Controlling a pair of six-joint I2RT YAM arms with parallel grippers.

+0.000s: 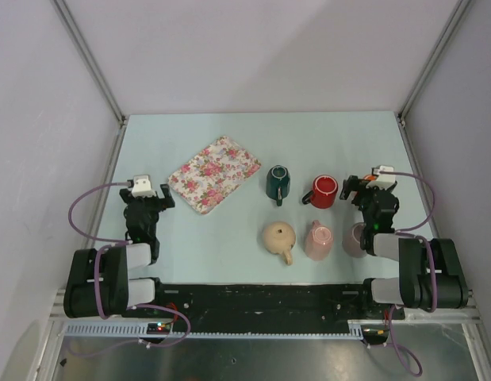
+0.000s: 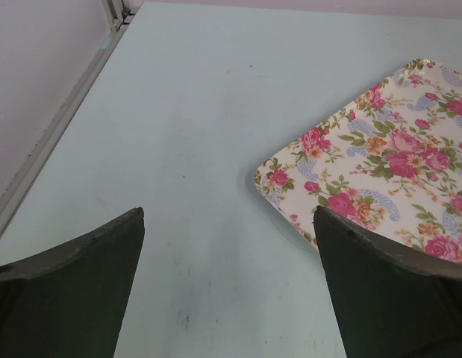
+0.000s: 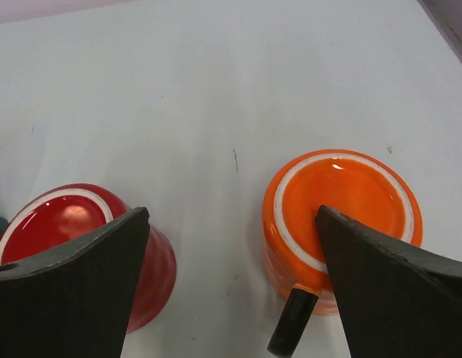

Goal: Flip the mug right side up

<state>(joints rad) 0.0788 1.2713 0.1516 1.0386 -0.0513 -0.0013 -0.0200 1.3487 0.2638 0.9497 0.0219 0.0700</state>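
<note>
— Where is the mug that needs turning?

— The orange mug (image 3: 342,186) stands bottom-up on the desk (image 1: 229,135), over on the right side. Its foot ring faces up, and its black handle (image 3: 290,324) points back toward the wrist camera.

— And the right hand?

— The right hand (image 3: 232,224) hangs over it with its fingers spread wide and nothing between them. One finger crosses in front of the mug's near edge. I cannot tell whether it touches.

— Anything close by?

— A red mug (image 3: 59,216), also base up, stands just beside it to the left, apart from it. From above, a green mug (image 1: 278,184), a tan mug (image 1: 280,238) and a pink mug (image 1: 318,240) stand near the middle of the desk.

— The left hand?

— The left hand (image 2: 229,216) is spread too, holding nothing, above bare desk. The corner of a flowered tray (image 2: 395,156) lies just to its right.
</note>
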